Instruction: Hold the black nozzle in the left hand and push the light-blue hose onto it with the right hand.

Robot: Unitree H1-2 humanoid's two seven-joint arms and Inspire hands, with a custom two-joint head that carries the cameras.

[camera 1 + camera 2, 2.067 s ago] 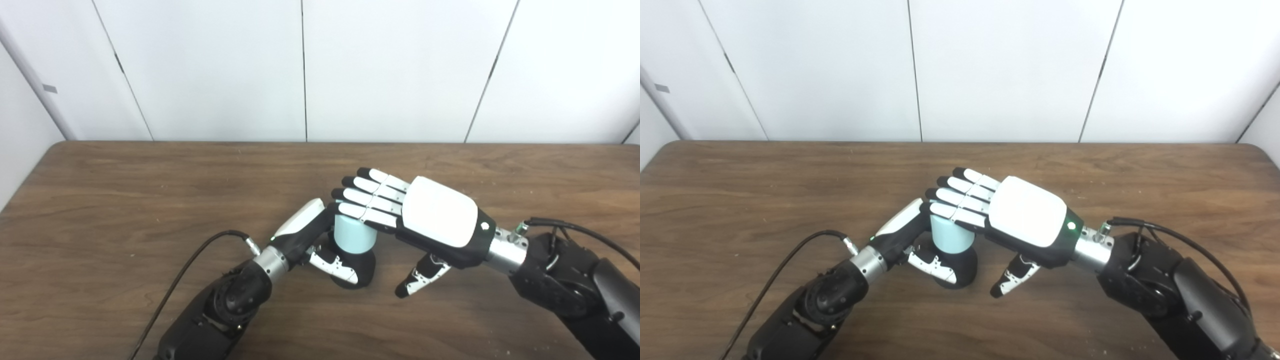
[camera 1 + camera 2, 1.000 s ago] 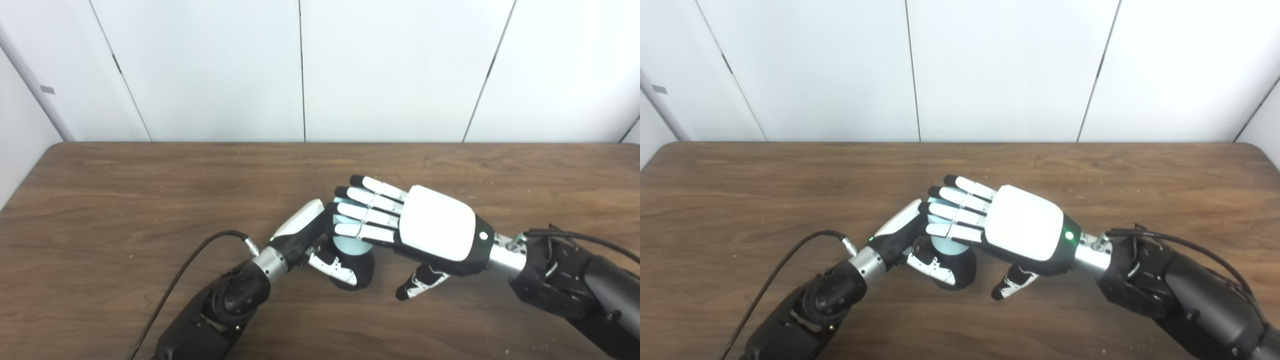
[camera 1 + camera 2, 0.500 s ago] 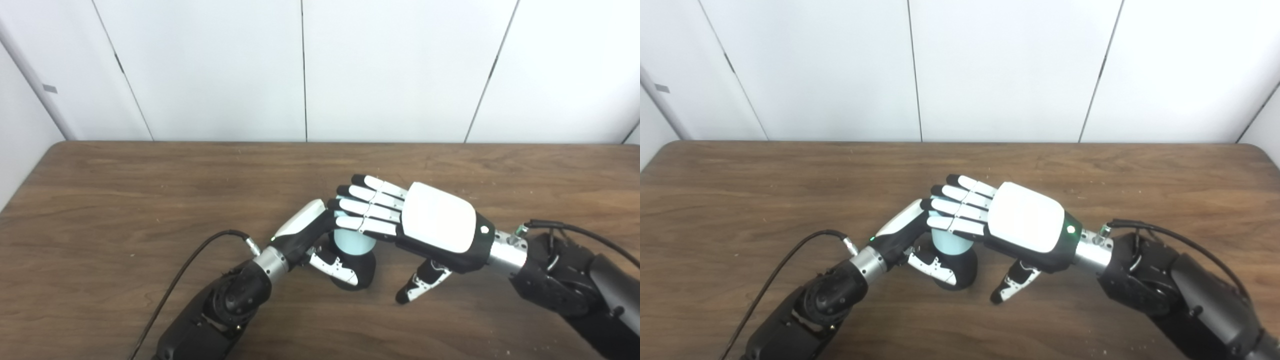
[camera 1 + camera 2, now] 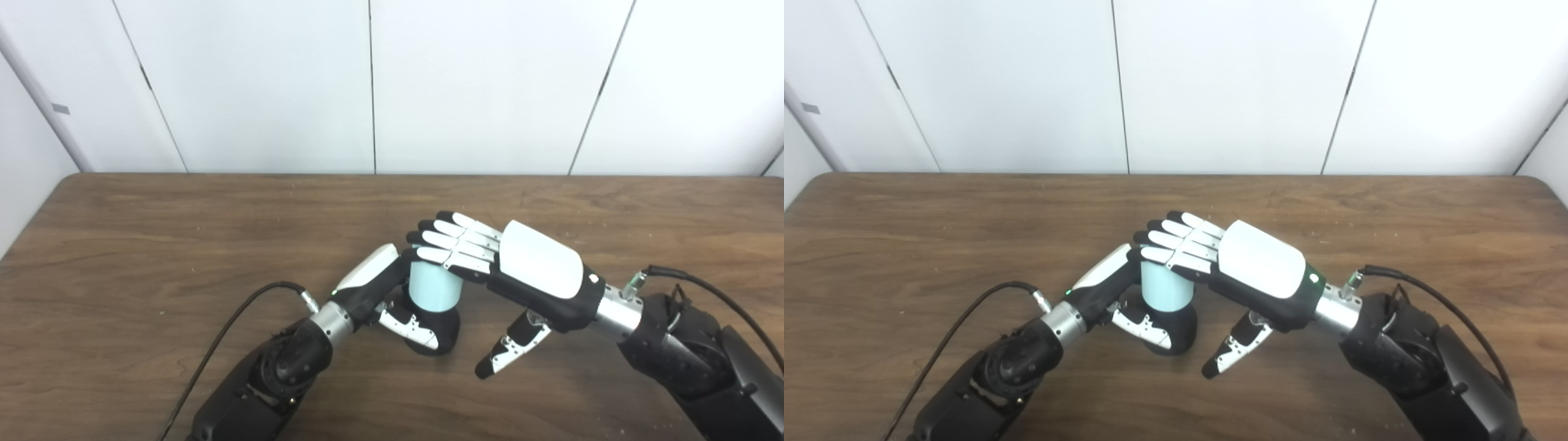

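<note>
1. While its fingers lie flat and spread across the top of the hose, the right hand grasps nothing; its palm faces down and its thumb hangs loose below, apart from everything.
2. Wrapped around the nozzle, the left hand grips it low, with the thumb curled across the front of the black base (the other fingers are hidden behind).
3. Light blue and upright, the hose is a short wide cylinder seated on the nozzle, its lower rim meeting the rounded black body.
4. Nozzle and hose stand on the table, around the middle of its width and somewhat nearer the front edge than the back edge.
5. Both forearms slant in from the front corners; a black cable loops from the left wrist across the wood, and another cable arcs over the right wrist.
6. Behind the back edge rises a white panelled wall.
</note>
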